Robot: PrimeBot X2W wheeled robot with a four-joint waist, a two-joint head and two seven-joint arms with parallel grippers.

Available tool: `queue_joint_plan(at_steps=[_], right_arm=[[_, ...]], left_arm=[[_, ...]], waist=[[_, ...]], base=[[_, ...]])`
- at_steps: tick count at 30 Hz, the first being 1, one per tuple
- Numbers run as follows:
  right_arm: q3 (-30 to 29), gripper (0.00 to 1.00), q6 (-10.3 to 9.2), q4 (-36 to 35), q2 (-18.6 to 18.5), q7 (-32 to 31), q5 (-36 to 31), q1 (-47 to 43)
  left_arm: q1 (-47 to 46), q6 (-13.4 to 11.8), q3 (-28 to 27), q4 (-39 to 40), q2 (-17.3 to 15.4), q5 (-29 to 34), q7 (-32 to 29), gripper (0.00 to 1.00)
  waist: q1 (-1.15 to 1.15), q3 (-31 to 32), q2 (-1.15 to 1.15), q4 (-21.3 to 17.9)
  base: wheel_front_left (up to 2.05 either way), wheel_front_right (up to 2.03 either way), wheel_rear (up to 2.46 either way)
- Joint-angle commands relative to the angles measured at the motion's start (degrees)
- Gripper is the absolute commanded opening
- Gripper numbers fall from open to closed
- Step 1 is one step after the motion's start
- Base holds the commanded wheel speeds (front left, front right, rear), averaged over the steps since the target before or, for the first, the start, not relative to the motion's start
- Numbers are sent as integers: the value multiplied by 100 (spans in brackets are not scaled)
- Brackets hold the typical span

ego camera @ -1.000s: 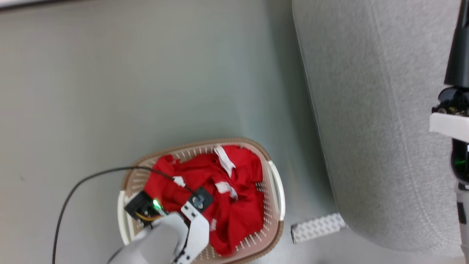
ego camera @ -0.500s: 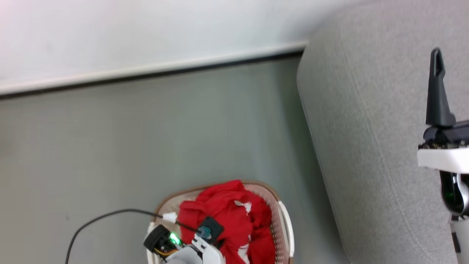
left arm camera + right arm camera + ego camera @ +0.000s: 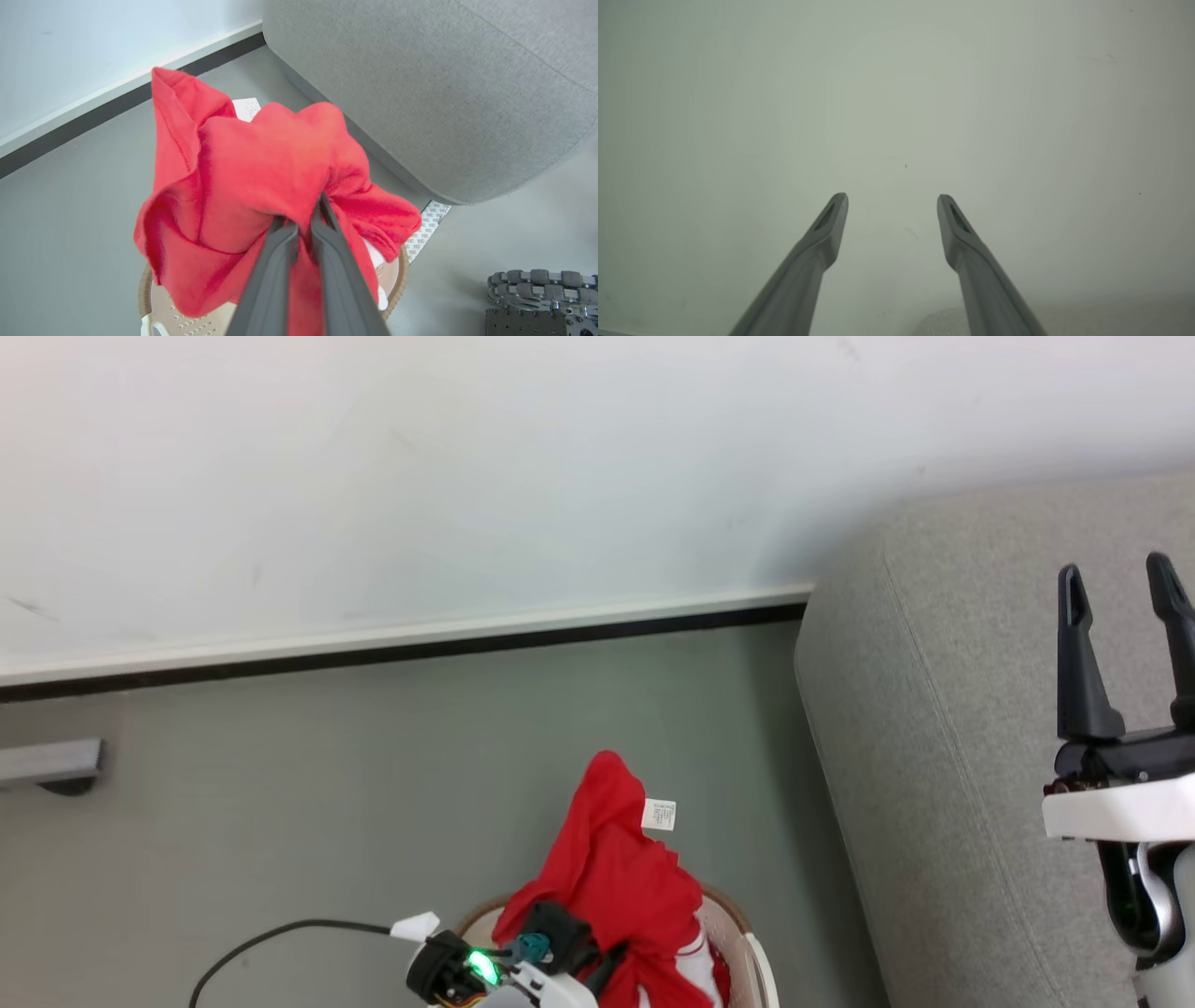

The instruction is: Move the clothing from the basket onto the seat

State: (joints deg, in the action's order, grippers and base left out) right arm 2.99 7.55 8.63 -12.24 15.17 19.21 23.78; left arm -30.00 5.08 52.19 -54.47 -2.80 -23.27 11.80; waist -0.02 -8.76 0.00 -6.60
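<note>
Seat fills the right of the head view: grey sofa, rounded end towards us, nothing red on it that we can see. Basket stands on the floor just left of it, near but apart, with its rim poking in at the bottom edge. Clothing: one red garment hangs bunched from the left gripper, jaws pinched tight on a fold near its middle. Its lower part hangs over the basket mouth and we can't tell if it is clear of the rim. White bits underneath suggest more pieces inside, count unknown. Right gripper hovers over the seat, jaws spread wide, empty. A small white care label sticks out near the top of the bundle. We judge this is the carry step. To do it well, we raise until the trailing cloth clears the rim so the basket doesn't drag or tip. Then we swing right with height to spare over the sofa end and go well past the rounded edge so the fabric can't slide off. We lower onto the cushion and only then part the jaws. We also mind the black cable by the wrist, which could snag.
</note>
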Motion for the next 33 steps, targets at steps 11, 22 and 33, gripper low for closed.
queue_joint_plan(at_steps=[11,22,33], right_arm=[[73,100,-12,136,-17,-4,74,-508],[279,100,-12,216,105,-4,151,-899],[486,100,-12,209,226,-4,227,-1074]], left_arm=[[329,-283,-418,988,-140,-533,303,0],[572,-679,-915,2907,-702,-691,262,0],[387,-977,-1141,4449,-1088,-754,-216,0]], waist=[[2,635,0,236],[2,932,0,253],[2,1010,0,194]], base=[[0,0,0],[0,0,0],[0,0,0]])
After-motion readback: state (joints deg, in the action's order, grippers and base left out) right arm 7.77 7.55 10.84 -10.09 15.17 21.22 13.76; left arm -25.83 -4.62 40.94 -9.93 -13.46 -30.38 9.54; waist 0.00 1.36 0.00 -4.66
